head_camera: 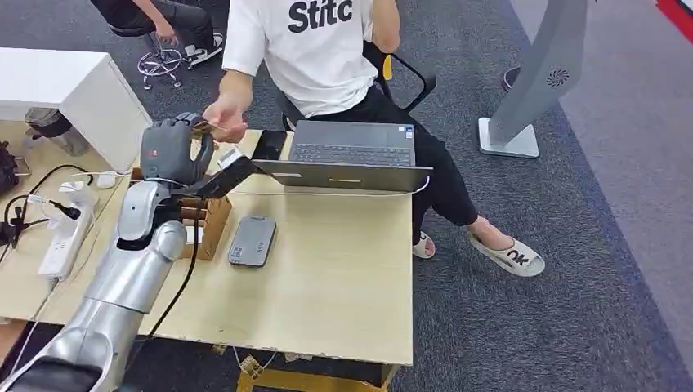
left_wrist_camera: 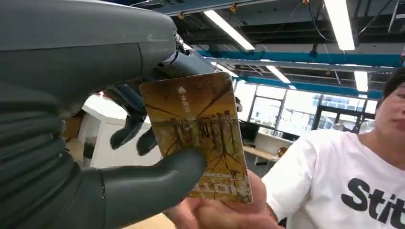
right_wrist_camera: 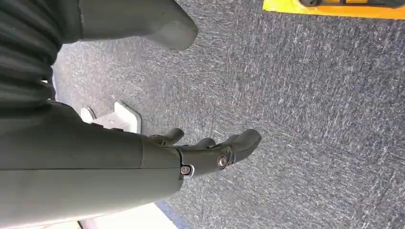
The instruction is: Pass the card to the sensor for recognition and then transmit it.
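A gold-brown card (left_wrist_camera: 200,133) is pinched between the thumb (left_wrist_camera: 157,181) and the dark fingers of my left hand (head_camera: 172,151). The hand is raised over the table's far left corner. A person's hand (left_wrist_camera: 224,212) in front of it touches the card's (head_camera: 204,126) free end. The person sits across the table in a white shirt (head_camera: 310,49). The flat grey sensor (head_camera: 252,241) lies on the table, nearer to me than the hand. My right hand (right_wrist_camera: 205,155) hangs over the grey carpet, holding nothing, with its fingers apart and slightly bent.
A wooden card stand (head_camera: 208,224) sits just left of the sensor, under my forearm. An open laptop (head_camera: 351,151) and a dark phone (head_camera: 268,144) lie at the table's far edge. A white power strip (head_camera: 61,241) and cables occupy the left side.
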Available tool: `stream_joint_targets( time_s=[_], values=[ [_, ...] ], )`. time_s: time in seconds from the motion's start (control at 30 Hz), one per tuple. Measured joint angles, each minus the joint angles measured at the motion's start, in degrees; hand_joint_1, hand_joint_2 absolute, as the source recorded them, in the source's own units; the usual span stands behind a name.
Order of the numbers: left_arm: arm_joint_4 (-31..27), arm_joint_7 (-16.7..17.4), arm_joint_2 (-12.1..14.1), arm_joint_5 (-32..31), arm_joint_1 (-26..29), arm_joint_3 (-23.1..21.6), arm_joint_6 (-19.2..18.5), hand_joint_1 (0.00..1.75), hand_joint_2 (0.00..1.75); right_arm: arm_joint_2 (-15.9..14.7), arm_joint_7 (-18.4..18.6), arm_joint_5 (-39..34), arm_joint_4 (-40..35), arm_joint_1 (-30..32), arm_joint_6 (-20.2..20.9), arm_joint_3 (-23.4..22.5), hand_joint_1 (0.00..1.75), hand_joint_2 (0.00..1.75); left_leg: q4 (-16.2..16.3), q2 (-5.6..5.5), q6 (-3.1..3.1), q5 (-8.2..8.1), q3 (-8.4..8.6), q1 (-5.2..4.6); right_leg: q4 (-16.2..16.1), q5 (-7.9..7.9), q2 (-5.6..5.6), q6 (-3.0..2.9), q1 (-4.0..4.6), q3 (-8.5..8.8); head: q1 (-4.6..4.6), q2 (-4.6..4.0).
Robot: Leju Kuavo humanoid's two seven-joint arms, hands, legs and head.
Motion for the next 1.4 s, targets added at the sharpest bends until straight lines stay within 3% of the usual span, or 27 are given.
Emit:
stream_joint_targets(
  time_s=[0.2, 0.43, 0.97, 1.4],
  values=[
    [-3.3, -1.1, 0.0, 0.1, 5.1, -0.9, -2.1, 1.75, 1.75, 0.0, 1.1, -0.1, 0.0, 0.1, 0.2, 0.0, 0.0, 1.75, 0.0, 0.01, 0.0, 0.0, 0.0, 0.0, 0.0, -0.02, 0.01, 0.02, 0.0, -0.01, 0.0, 0.0],
    [-3.7, -0.4, -0.1, -4.1, 10.1, -4.0, -5.5, 1.75, 1.75, 0.0, 0.9, -1.0, 0.0, 0.1, 0.5, 0.0, 0.0, 1.75, 0.0, 0.01, 0.01, -0.01, 0.0, 0.0, 0.0, -0.02, 0.0, 0.02, 0.0, -0.01, 0.02, -0.02],
    [5.5, 3.1, 0.7, -10.9, 12.4, -5.1, -3.3, 1.75, 1.75, 0.0, 0.8, -0.5, 0.0, 0.2, 1.2, 0.0, 0.0, 1.75, 0.0, 0.0, 0.02, -0.02, -0.03, 0.0, 0.0, -0.04, -0.02, 0.04, 0.0, -0.03, 0.0, -0.02],
    [12.0, 3.2, 0.0, -14.4, 12.7, -5.8, -1.0, 1.75, 1.75, 0.0, 1.1, 0.5, 0.0, 0.2, 1.5, 0.0, 0.0, 1.75, 0.0, -0.01, 0.03, -0.02, -0.04, 0.0, 0.0, -0.04, -0.04, 0.06, 0.0, -0.03, 0.0, 0.0]
  ],
)
